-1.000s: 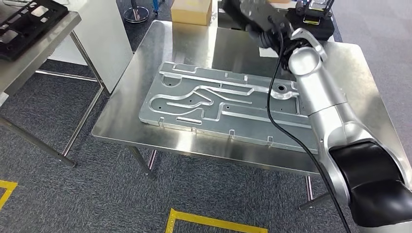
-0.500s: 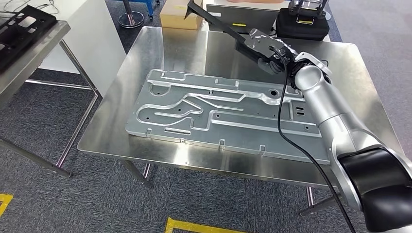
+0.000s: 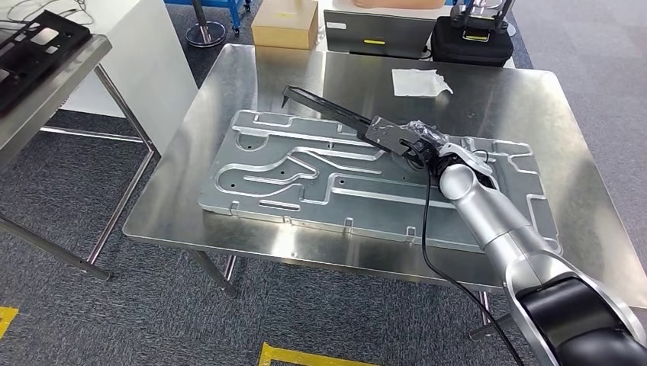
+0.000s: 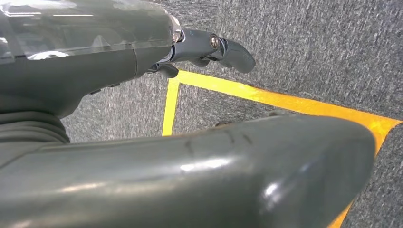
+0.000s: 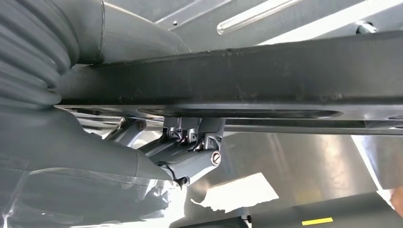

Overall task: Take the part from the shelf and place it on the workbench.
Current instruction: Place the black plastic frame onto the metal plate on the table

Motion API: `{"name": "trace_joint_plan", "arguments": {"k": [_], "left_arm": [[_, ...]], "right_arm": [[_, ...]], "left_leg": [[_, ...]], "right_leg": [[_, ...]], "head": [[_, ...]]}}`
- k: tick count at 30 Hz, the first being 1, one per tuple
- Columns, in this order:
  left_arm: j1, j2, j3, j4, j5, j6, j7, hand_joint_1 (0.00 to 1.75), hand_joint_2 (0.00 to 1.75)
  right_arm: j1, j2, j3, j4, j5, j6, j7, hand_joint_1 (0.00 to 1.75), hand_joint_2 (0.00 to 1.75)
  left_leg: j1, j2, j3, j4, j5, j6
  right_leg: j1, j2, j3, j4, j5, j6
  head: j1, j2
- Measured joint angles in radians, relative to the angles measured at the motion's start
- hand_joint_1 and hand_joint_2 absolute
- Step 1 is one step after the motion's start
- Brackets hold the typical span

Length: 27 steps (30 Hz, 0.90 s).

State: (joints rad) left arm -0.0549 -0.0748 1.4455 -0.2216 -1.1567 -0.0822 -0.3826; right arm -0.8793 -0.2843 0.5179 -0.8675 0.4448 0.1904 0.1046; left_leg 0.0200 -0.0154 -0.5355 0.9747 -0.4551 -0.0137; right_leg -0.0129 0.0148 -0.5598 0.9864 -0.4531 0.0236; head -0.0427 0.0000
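A long black bar-shaped part (image 3: pixel 326 111) is held at one end by my right hand (image 3: pixel 416 142). It slants low over the big grey machined plate (image 3: pixel 305 164) that lies on the steel workbench (image 3: pixel 358 76), and its far tip is close to the plate's far edge. The right wrist view has the black part (image 5: pixel 237 76) crossing in front of the hand's fingers (image 5: pixel 190 154), which wrap it from below. My left hand (image 4: pixel 119 61) hangs over the carpet floor, fingers apart, with nothing in it.
A white tissue (image 3: pixel 417 81) lies at the workbench's far side. Behind the bench stand a cardboard box (image 3: pixel 286 23), a grey case (image 3: pixel 374 34) and a black bag (image 3: pixel 473 40). A second table with a black tray (image 3: pixel 34 38) is at the left. Yellow tape (image 3: pixel 328 354) marks the floor.
My right arm has swung down and toward me, bringing the black part from high over the bench's far edge to just above the plate. Before that, the camera shifted a little.
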Motion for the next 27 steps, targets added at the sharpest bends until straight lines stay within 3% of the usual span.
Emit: {"name": "trace_joint_plan", "arguments": {"k": [5,8,9,12,27], "left_arm": [[-0.004,0.003,-0.014,0.000,-0.020,-0.004,0.002,0.00,0.00],[-0.008,0.005,-0.025,0.000,-0.033,-0.008,0.002,0.00,1.31],[-0.009,0.006,-0.029,0.000,-0.037,-0.009,0.003,0.00,1.31],[-0.011,0.009,-0.040,0.000,-0.046,-0.011,0.004,0.00,0.00],[-0.015,0.017,-0.049,0.000,-0.037,-0.001,0.018,0.00,0.00]], "right_arm": [[0.055,0.008,0.010,-0.008,0.063,-0.014,-0.008,1.75,1.75],[0.096,0.019,0.018,-0.008,0.113,-0.043,-0.014,0.44,1.75],[0.111,0.023,0.019,-0.007,0.128,-0.051,-0.015,0.00,1.75],[0.165,0.034,0.015,0.002,0.164,-0.069,-0.023,0.00,1.75],[0.231,0.042,-0.079,0.005,0.222,-0.102,-0.050,0.00,1.75]], "left_leg": [[0.000,0.000,0.001,0.002,0.000,0.000],[0.000,-0.001,0.003,0.002,-0.001,-0.001],[0.000,-0.001,0.004,0.002,-0.001,-0.001],[0.000,-0.001,0.006,0.002,-0.002,-0.001],[-0.001,-0.001,0.014,0.003,-0.003,-0.001]], "right_leg": [[0.000,-0.002,0.003,-0.001,0.000,0.000],[0.001,-0.003,0.006,-0.002,0.000,0.000],[0.001,-0.003,0.008,-0.002,-0.001,0.000],[0.000,-0.003,0.011,-0.003,-0.001,0.000],[0.000,-0.003,0.019,-0.004,-0.001,0.001]], "head": [[0.000,0.000],[0.000,0.000],[0.000,0.000],[0.000,0.000],[0.000,0.000]]}}
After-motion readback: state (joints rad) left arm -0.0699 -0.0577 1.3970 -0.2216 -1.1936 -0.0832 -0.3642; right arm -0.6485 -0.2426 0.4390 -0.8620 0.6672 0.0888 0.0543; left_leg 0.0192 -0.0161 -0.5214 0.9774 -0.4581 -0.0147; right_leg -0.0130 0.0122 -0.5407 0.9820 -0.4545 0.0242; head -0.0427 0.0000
